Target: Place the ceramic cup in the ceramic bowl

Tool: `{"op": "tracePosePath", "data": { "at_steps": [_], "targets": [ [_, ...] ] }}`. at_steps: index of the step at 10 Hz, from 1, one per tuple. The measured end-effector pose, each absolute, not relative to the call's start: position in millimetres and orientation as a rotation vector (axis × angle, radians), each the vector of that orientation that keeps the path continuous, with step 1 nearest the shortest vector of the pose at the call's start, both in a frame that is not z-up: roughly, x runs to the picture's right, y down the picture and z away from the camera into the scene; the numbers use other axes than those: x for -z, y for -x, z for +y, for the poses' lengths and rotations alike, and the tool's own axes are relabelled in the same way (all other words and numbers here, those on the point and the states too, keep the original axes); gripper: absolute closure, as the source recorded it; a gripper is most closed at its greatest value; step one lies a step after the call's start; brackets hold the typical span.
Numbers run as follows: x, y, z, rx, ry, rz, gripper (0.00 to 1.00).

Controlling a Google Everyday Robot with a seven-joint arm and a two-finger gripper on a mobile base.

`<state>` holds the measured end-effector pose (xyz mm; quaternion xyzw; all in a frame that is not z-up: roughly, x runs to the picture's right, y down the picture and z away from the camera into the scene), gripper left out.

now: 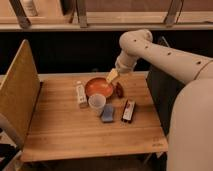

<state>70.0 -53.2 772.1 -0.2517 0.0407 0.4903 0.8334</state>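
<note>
The cup [97, 103] stood upright midway between the desk's [60, 135] side edges, just in front of the bowl [98, 88]. The gripper [112, 76] hung released and empty over the bowl's back-right rim, a white bottle [81, 95] beside them

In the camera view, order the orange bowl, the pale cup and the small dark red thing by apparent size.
1. ceramic bowl
2. ceramic cup, slightly nearer the camera
3. small dark red object
The open gripper hangs over the bowl's far right rim.
</note>
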Motion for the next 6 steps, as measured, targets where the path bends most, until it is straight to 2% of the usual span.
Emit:
{"op": "tracePosePath", "data": {
  "at_steps": [6],
  "targets": [
    [-790.1, -24.5, -5.6, -0.903, 0.533, 0.081, 0.22]
  ]
}}
